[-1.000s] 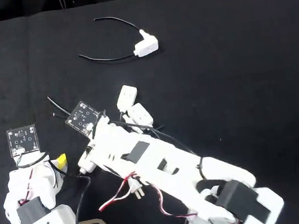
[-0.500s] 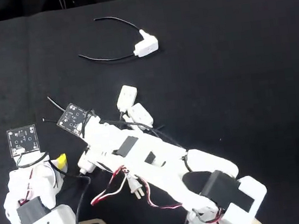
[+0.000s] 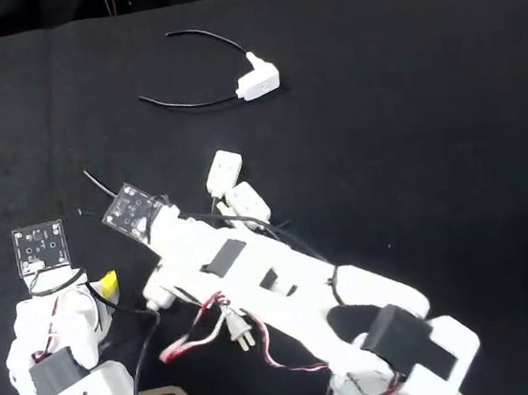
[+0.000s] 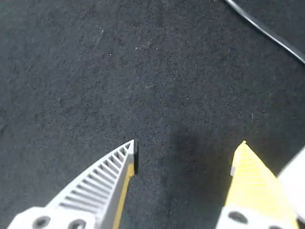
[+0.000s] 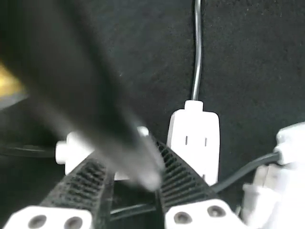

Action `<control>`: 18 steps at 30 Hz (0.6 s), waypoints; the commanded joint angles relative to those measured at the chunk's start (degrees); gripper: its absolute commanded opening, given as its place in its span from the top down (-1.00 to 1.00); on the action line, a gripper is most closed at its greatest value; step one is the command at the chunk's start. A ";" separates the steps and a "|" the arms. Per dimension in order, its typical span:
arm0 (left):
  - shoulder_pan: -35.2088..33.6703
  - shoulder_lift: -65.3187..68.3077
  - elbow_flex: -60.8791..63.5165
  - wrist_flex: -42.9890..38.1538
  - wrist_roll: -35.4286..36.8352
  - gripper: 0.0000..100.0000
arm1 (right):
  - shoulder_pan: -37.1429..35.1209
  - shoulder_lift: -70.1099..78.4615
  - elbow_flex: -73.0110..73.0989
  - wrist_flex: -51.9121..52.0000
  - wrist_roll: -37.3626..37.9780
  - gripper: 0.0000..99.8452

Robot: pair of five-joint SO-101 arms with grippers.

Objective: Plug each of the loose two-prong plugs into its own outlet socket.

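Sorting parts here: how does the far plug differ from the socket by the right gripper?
The plug sits in another socket at the far side of the table, cord curling loosely; the socket lies close to the right gripper, cord running straight. The socket's face shows two slots; the plug's prongs are hidden in the other socket. Both are white with thin dark cords.

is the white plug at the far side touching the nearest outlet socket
Touching. The high view shows the white plug joined to the outlet socket, with no black table cover between them.
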 commanded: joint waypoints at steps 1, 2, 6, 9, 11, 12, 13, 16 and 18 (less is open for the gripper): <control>0.04 -0.44 0.31 -0.35 0.26 0.36 | 3.43 -8.84 -1.19 0.44 0.09 0.98; 0.04 -0.44 0.31 -0.35 0.26 0.36 | 4.84 -11.12 -0.84 0.44 0.09 0.98; 0.04 -0.44 0.40 -0.35 0.26 0.36 | 11.16 -19.03 0.48 0.44 -3.60 0.98; 0.04 -0.44 0.40 -0.35 0.26 0.36 | 15.74 -23.96 1.01 0.44 -4.84 0.98; 0.04 -0.44 0.40 -0.35 0.26 0.36 | 18.81 -26.86 1.19 0.44 -5.19 0.98; 0.04 -0.44 0.40 -0.35 0.26 0.36 | 20.57 -27.82 1.19 0.44 -5.71 0.98; 0.04 -0.44 0.48 -0.35 0.26 0.36 | 22.33 -28.79 1.19 0.44 -6.24 0.98; 0.04 -0.44 0.48 -0.35 0.26 0.36 | 28.13 -29.41 1.10 -1.76 -7.30 0.98; 0.04 -0.44 0.48 -0.35 0.26 0.36 | 31.91 -28.18 1.98 -6.33 -8.09 0.98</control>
